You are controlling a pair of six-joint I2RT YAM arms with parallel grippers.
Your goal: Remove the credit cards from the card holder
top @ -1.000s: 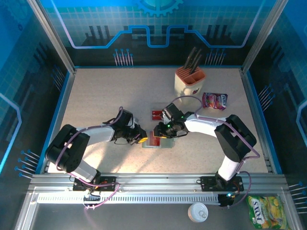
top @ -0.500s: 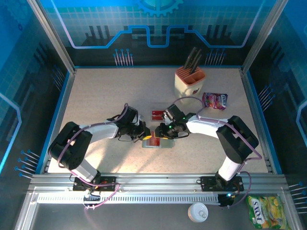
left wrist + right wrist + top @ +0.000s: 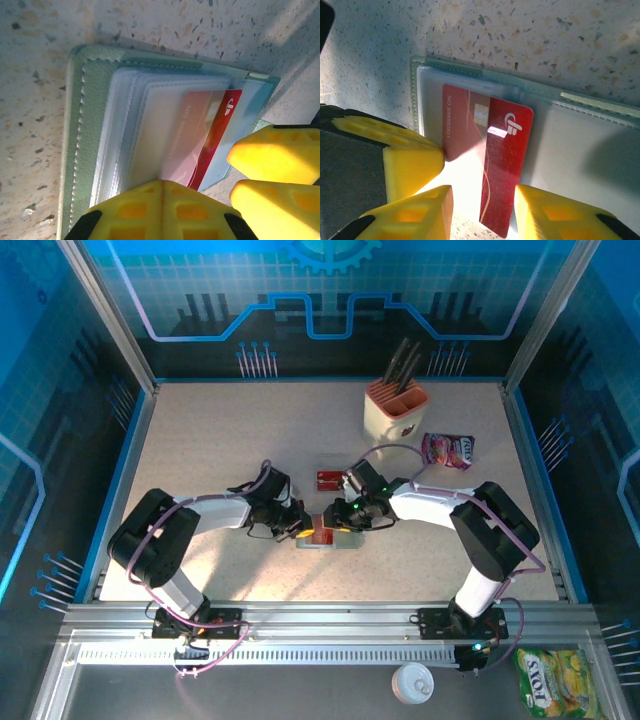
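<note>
Right wrist view: the right gripper, jaws spread, straddles a red credit card jutting toward 3 o'clock from its sleeve in the open card holder, mid-tabletop; the left gripper, pressed together, sits at the holder's 9 o'clock edge.

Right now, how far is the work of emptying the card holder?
Done: one red card lies loose on the table beyond the open card holder. In hand: a second red card sticks halfway out of its sleeve, inside the open right gripper; the shut left gripper sits at the holder's edge. Left: pulling it free; other sleeves unclear.
</note>
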